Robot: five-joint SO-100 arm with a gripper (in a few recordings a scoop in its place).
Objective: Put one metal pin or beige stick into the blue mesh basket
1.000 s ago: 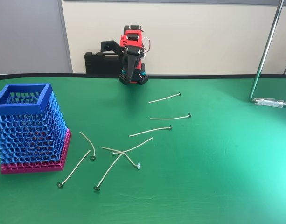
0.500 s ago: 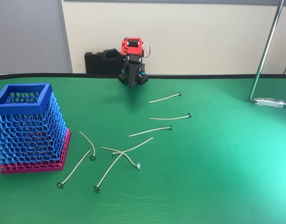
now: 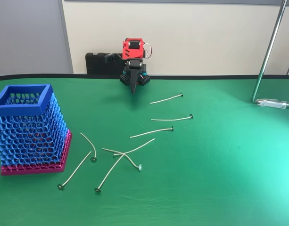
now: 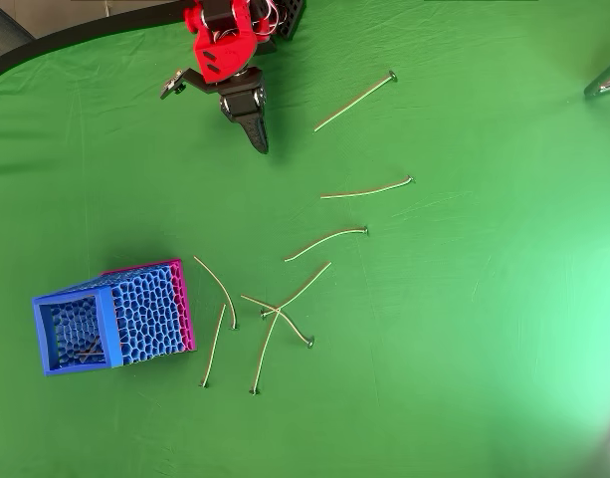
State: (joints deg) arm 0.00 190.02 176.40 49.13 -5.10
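Covering nearly everything, the green bench [image 3: 219, 179] holds the basket [image 3: 26, 129] at its left in the fixed view, well apart from the arm [image 3: 133, 52] at the far edge. Pins lie scattered between; the straightest, nearest one [image 4: 354, 101] sits just right of the jaws [image 4: 257, 134] in the overhead view. The jaws look pressed together, holding nothing, pointing down over bare cloth. Judged so, the reach is only starting: next they must part and drop over a pin. Looking straight down, the overhead view shows something pale inside the basket, which the fixed view hides behind mesh.
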